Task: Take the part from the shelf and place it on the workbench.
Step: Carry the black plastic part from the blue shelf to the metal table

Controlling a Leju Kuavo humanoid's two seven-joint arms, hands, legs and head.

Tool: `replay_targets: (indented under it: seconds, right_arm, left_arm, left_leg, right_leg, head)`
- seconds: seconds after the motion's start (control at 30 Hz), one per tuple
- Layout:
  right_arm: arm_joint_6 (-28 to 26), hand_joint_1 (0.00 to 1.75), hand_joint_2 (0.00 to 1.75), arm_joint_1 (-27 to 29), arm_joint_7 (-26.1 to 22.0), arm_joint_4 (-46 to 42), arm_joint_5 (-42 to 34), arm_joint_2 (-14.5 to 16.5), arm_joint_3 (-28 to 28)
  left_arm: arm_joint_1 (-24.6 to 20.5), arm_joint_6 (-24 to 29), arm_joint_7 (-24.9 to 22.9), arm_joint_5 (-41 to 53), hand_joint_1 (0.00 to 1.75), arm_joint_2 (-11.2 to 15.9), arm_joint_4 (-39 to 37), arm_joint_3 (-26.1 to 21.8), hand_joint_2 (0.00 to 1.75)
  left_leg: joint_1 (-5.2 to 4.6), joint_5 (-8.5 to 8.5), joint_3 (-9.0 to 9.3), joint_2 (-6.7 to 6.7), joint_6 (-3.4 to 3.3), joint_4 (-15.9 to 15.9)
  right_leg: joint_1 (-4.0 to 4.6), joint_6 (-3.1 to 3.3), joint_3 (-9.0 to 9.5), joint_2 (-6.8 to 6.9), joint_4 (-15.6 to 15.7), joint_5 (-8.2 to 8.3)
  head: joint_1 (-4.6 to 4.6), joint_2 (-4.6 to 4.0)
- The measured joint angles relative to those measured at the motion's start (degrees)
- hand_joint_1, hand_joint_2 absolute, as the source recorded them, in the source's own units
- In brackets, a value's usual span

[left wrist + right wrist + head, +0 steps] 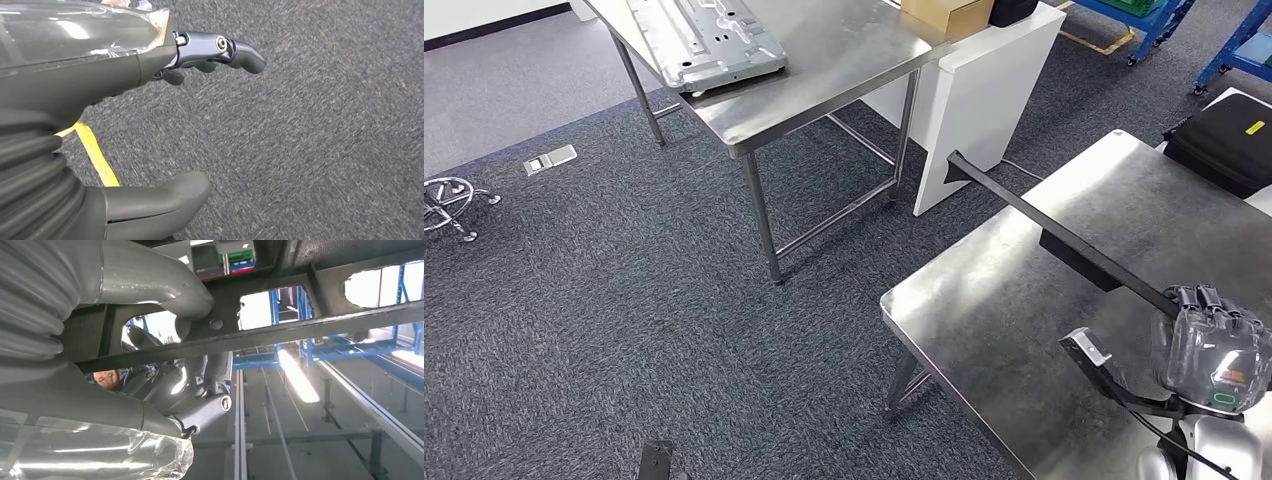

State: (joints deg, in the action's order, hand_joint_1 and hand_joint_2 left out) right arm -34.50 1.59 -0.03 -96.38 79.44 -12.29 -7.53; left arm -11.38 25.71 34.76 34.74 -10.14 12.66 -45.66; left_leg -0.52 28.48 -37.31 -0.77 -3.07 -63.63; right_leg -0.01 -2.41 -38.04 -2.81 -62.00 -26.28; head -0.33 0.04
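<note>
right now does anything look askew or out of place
Yes: the long black metal frame part in the right hand hangs tilted above the near steel workbench, one end jutting past its edge.

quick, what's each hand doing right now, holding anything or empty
Left hand: open, holding nothing, hanging over the grey carpet.
Right hand: grips the long black part above the steel workbench.
</note>
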Motion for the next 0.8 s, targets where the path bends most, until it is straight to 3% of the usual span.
replay_targets:
  seconds: [0.43,0.8]
  right_arm:
    - [0.1,1.64,1.75,2.1,-1.7,-0.7,-1.8,1.4,-4.1]
    - [-0.5,1.64,1.75,2.2,-3.4,-0.4,-2.2,0.2,-4.9]
  left_arm:
    - [0.0,-0.2,0.5,-0.7,0.00,0.0,0.0,-0.2,1.75]
    - [0.0,1.0,1.0,-0.4,0.00,-0.2,0.0,-0.2,1.75]
  left_leg:
    - [-0.03,2.93,-5.36,-0.07,-0.22,-8.1]
    - [0.05,3.15,-5.57,-0.07,-0.19,-8.4]
  right_leg:
    - [-0.02,-0.15,-5.39,0.00,-7.9,-2.74]
    - [-0.02,-0.08,-5.77,0.02,-8.5,-2.96]
  head:
    - [0.00,0.00]
    - [-0.01,0.00]
